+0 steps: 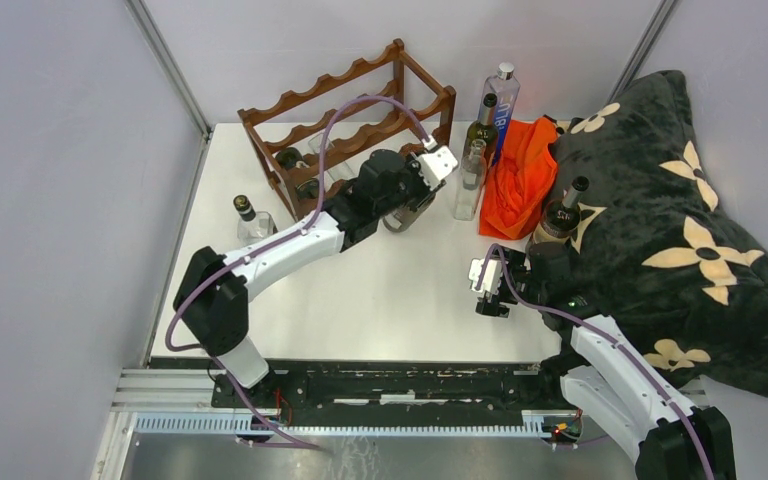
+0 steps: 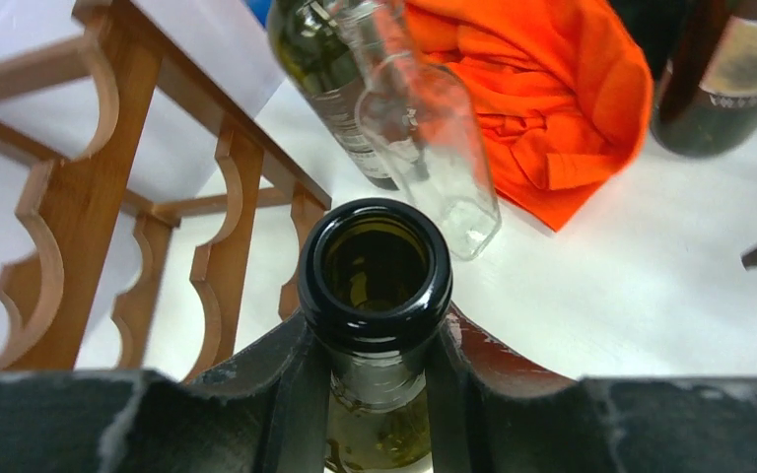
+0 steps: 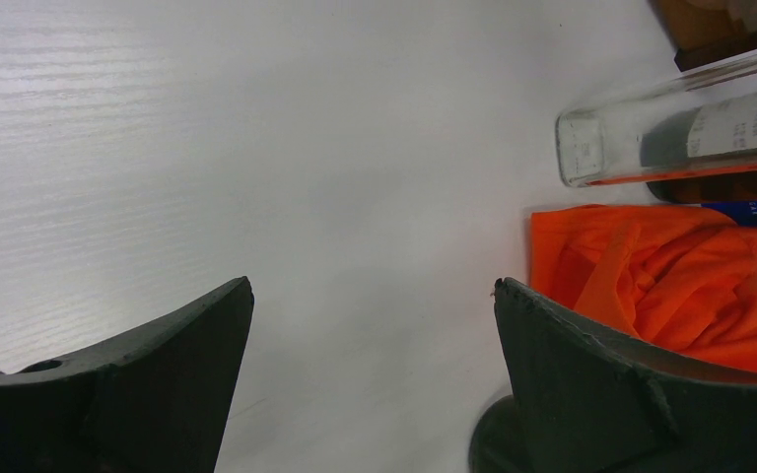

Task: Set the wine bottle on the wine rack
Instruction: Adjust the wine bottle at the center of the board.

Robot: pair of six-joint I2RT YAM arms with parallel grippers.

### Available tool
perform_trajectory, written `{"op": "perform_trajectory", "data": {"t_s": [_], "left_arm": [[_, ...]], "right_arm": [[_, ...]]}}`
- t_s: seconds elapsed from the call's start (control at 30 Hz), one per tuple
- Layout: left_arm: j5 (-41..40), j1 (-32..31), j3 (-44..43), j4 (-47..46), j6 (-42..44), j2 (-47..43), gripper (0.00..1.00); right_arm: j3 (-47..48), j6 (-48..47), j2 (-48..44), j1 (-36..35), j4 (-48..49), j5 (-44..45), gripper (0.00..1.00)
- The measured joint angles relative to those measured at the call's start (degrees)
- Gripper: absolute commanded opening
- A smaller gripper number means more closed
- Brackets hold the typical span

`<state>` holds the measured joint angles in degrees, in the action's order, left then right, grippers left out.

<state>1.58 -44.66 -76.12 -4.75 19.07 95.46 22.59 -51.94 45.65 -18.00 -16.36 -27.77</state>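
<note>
While my left gripper (image 2: 375, 340) clamps the neck of the wine bottle (image 2: 375, 261), the wine rack (image 2: 59, 197) stands just left, at the far left corner of the table (image 1: 410, 300); my right gripper (image 3: 373, 286) hangs open.

Table (image 1: 400, 300): white rectangular top, matte. Walls (image 1: 50, 200): plain pale grey panels enclosing the table left, behind and right, with metal posts (image 1: 170, 65) at its far corners. Aluminium rail (image 1: 155, 388) along its near edge.

Open green wine bottle (image 2: 375, 264) beside wooden wine rack (image 2: 79, 197)
</note>
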Motion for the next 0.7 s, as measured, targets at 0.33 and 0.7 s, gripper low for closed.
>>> {"op": "perform_trajectory", "data": {"t_s": [0.33,0.7], "left_arm": [[2.05,-4.37,4.22,5.31,17.79,-5.01,0.02],[2.05,-5.62,5.81,9.20,27.71,-5.35,0.02]], "right_arm": [[-0.13,-0.02,-0.20,0.00,0.02,-0.02,0.98],[-0.35,-0.24,-0.20,0.00,0.00,-0.04,0.98]]}}
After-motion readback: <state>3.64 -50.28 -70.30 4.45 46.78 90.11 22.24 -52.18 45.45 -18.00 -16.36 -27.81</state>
